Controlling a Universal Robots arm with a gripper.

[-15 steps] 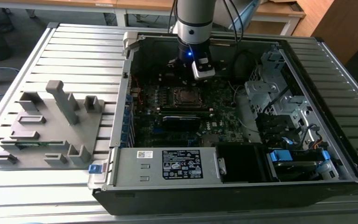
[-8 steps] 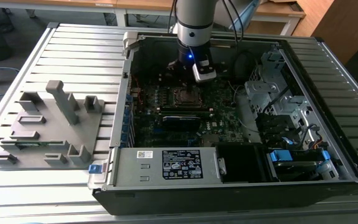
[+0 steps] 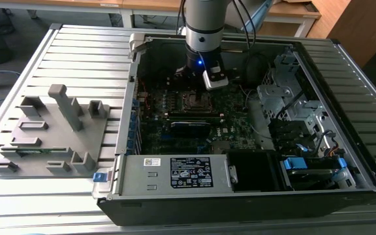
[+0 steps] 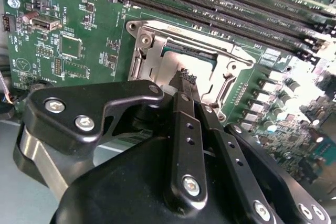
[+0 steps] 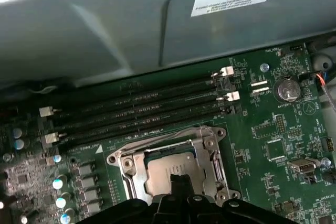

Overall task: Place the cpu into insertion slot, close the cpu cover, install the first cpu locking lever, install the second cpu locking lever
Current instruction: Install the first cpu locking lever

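Just above the cpu (image 5: 167,167) inside the cpu cover (image 5: 210,142), pincer (image 4: 185,77) pressed together, tips empty.

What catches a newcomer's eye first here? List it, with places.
The claw, its fingers together, hovers right over the cpu, which sits in the slot with the cover down around it. In the exterior view, the arm reaches down into an open computer case; a grey fixture lies at that view's left.
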